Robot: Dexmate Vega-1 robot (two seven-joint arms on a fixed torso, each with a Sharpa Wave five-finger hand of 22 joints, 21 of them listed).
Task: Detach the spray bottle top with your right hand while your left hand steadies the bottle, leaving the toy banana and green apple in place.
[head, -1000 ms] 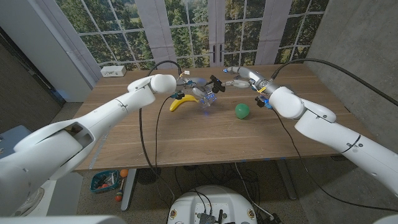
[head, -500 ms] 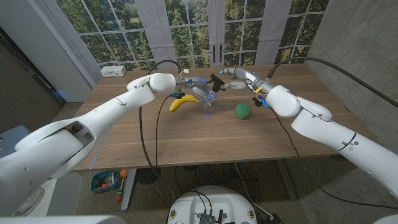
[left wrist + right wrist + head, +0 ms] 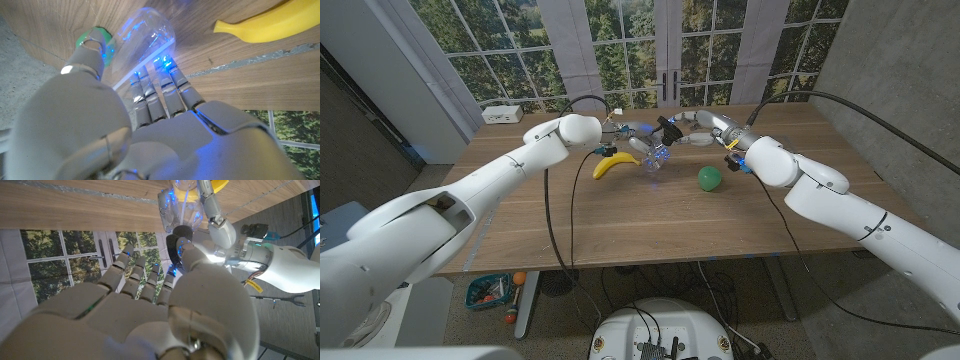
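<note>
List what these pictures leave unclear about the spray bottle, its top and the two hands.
- Head view: the spray top is too small to tell whether it is still seated on the bottle.
- Head view: the left hand overlaps the bottle; its grip is unreadable.
- Right wrist view: the right thumb overlaps the edge of the black top; contact is uncertain.
- Left wrist view: the bottle's neck cannot be made out.

No words, labels, brand names or numbers can be read on anything in these pictures.
</note>
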